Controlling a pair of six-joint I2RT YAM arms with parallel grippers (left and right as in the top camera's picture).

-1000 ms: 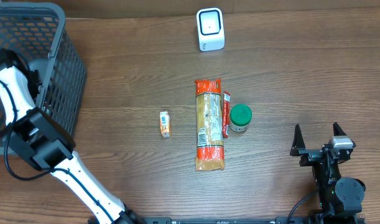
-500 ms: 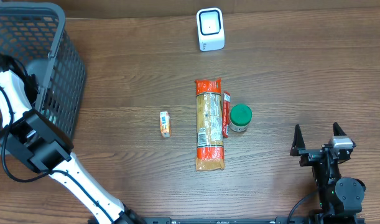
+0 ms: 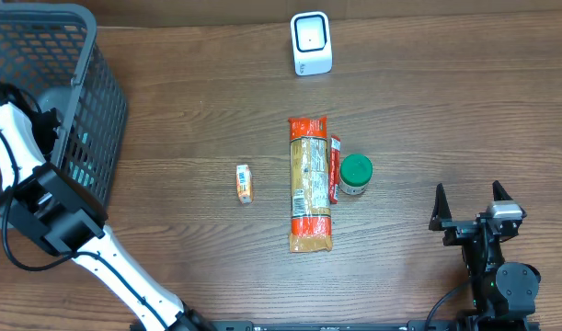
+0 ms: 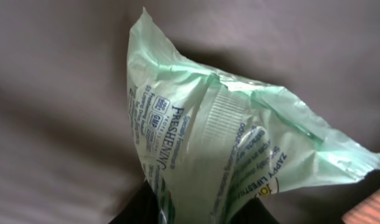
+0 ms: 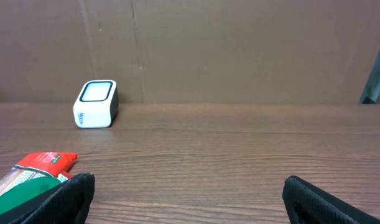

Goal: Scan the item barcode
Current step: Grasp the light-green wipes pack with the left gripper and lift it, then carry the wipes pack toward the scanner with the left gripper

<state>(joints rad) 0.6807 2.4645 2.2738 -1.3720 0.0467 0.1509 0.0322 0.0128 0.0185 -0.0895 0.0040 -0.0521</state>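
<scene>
Over at the basket (image 3: 78, 18), far left of the scanner (image 3: 311, 43), the left fingers (image 4: 137, 208) pinch the bottom of a pale green packet (image 4: 208, 143), and the wrapper bunches up between them. That low grip looks meant to lift it clear so its barcode can be turned toward the scanner's window. The right fingers (image 5: 65, 199) stand wide apart with nothing between them, well above the desk (image 3: 446, 110) well right of the scanner, likely parked out of the way.
</scene>
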